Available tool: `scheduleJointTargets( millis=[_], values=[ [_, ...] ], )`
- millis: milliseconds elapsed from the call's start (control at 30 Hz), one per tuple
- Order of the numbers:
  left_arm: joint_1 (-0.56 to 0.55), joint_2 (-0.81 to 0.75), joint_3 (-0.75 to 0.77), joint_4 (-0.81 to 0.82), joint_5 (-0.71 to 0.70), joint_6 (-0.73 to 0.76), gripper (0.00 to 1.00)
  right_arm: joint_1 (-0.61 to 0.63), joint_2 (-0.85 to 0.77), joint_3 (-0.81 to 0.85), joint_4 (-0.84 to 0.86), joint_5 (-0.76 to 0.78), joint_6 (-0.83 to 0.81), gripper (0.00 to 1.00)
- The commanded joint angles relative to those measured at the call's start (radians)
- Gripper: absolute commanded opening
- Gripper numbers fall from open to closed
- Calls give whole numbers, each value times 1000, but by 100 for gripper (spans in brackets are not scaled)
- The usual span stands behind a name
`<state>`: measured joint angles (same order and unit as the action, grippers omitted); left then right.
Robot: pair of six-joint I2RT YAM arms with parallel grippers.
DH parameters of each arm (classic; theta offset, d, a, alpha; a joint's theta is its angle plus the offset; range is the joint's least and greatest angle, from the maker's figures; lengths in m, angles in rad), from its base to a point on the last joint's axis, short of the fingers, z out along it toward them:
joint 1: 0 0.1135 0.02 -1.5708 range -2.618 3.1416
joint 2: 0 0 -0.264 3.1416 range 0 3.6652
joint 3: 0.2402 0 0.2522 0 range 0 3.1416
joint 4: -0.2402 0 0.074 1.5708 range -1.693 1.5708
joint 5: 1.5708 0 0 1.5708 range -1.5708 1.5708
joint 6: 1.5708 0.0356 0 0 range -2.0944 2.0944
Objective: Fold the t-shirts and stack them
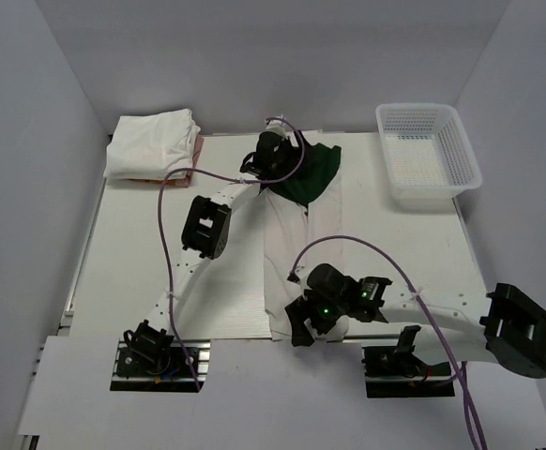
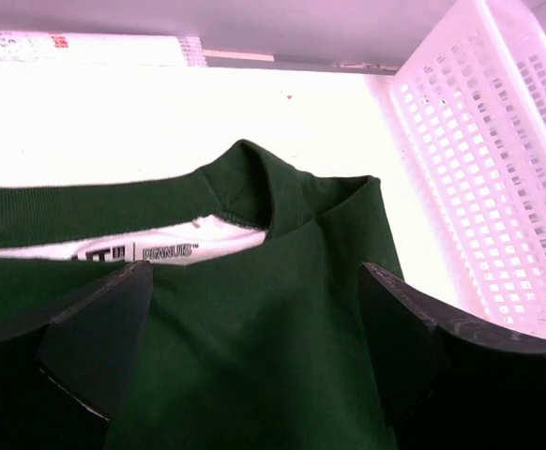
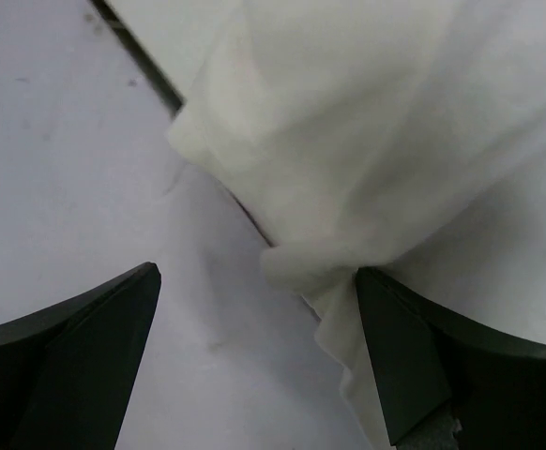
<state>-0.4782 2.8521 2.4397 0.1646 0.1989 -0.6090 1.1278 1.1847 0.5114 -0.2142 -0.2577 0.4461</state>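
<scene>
Two grippers stand with jaws spread wide, neither pinching cloth. Left gripper point(image 1: 275, 155) hovers over the dark green collar of the cream t-shirt point(image 1: 303, 220), which lies stretched from the table's point(image 1: 142, 262) far edge to its near edge, mid-width. Right gripper point(image 1: 303, 330) sits low at the near edge by the hem; one finger point(image 3: 414, 366) seems to touch it. Folded white t-shirts point(image 1: 151, 141) rest stacked at the far left corner, a lattice basket point(image 1: 425, 194) at the far right.
</scene>
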Motion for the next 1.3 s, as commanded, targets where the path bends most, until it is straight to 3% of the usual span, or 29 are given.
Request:
scheduleJointTargets(
  millis=[0,133,267,367,467,500,567,633,667,833,967,1100,1267],
  values=[
    [16,-91,-8,41,60,9,100,17,-62,55,-224,185,32,90],
    [16,-228,-50,-14,177,20,100,13,-260,65,-223,380,129,90],
    [16,-373,-79,-97,189,47,100,12,-388,35,-174,400,169,90],
    [16,-448,-44,-246,238,100,100,4,-402,39,-201,448,198,90],
    [16,-633,-207,-371,238,159,100,4,-386,45,-238,567,212,90],
    [3,-690,-332,-402,238,178,100,3,-369,50,-252,596,226,90],
    [-8,-877,-557,-490,130,204,100,-3,-306,76,-257,728,226,90],
    [-17,-1021,-762,-458,85,171,100,-19,-239,127,-254,800,236,90],
    [-17,-1172,-976,-429,85,152,100,-29,-184,159,-249,890,252,90],
    [-17,-1554,-1556,-356,-24,14,100,-138,42,316,-65,980,175,90],
    [-17,-1746,-1749,-450,0,-44,100,-218,277,462,-17,835,118,90],
    [-17,-1924,-1945,-441,10,-115,100,-319,468,516,37,714,105,90],
    [-17,-2005,-1967,-451,49,-112,100,-359,653,636,15,650,108,90]
  ],
)
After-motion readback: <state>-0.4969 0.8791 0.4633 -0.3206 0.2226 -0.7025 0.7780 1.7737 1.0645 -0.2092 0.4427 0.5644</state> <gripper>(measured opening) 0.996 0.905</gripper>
